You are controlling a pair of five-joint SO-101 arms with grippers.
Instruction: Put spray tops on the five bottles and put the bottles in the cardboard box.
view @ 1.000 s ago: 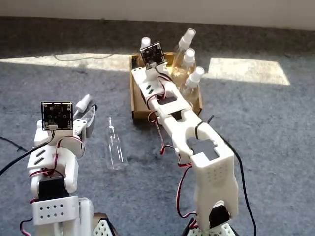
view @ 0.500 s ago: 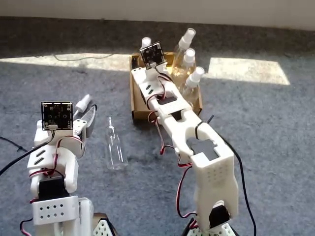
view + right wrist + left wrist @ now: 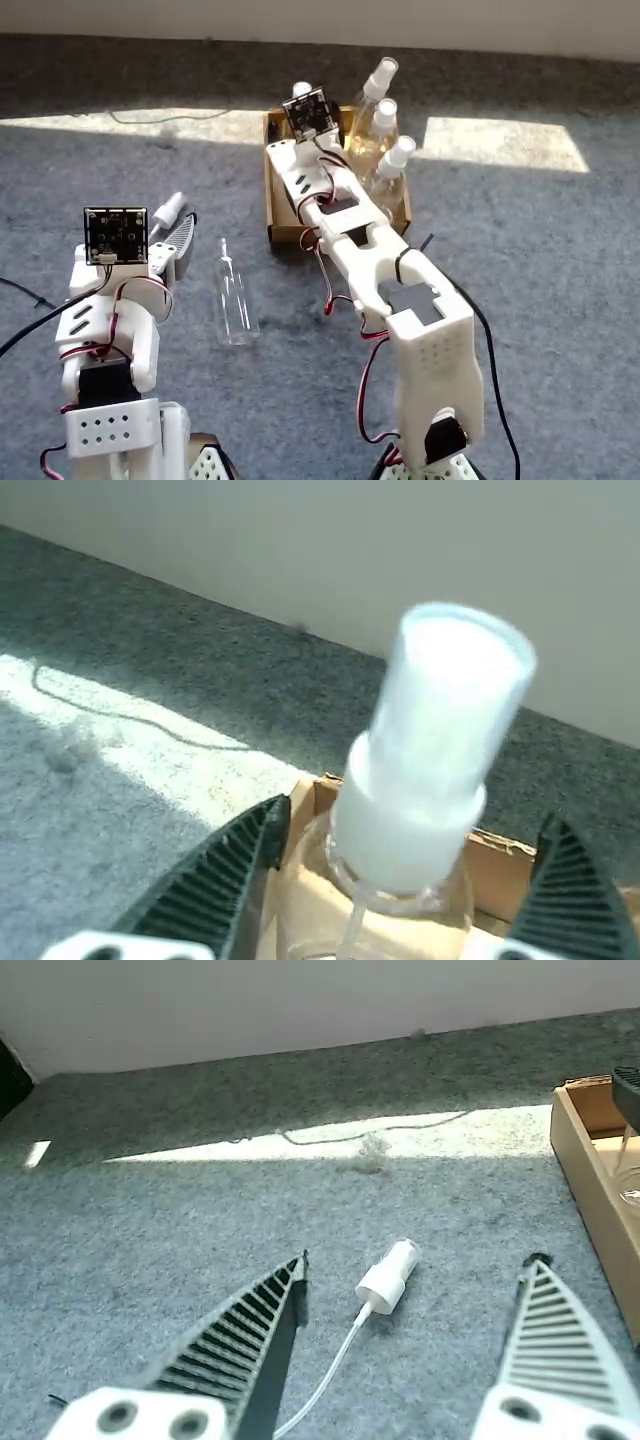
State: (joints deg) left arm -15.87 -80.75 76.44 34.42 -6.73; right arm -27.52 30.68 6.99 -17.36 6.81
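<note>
My left gripper [image 3: 418,1260] is spread wide, held clear of the carpet [image 3: 150,1210], well left of the box [image 3: 272,195]. The loose top [image 3: 388,1275] lies on its side on the carpet, below and beyond the jaws, untouched, with its thin tube trailing back toward me.

My right gripper [image 3: 415,818] is wide too, at the box's far left corner. Its jaws sit either side of a capped bottle [image 3: 430,730] standing in the box. There's a gap on both sides, so I judge no grip.

The bare bottle [image 3: 233,300] lies on the carpet just left of the box's near corner, neck pointing away from me.

Handling, my guess:
- **Top:** small, light, hard plastic. Take it by the cap body, not the tube, which likely bends.
- **Bare bottle:** clear, thin-walled, looks empty, so light and slick. It's likely to roll on its side and dent under a hard squeeze. Best hold is mid-body, across the width, with the neck left free for the top.

Counts:
- **Bottles:** five. Four are capped and standing in the box, three along its right side [image 3: 385,115] and one at the far left. One is bare, outside the box.
- **Tops:** five. Four are fitted, one is loose.
- **Box:** one.
</note>
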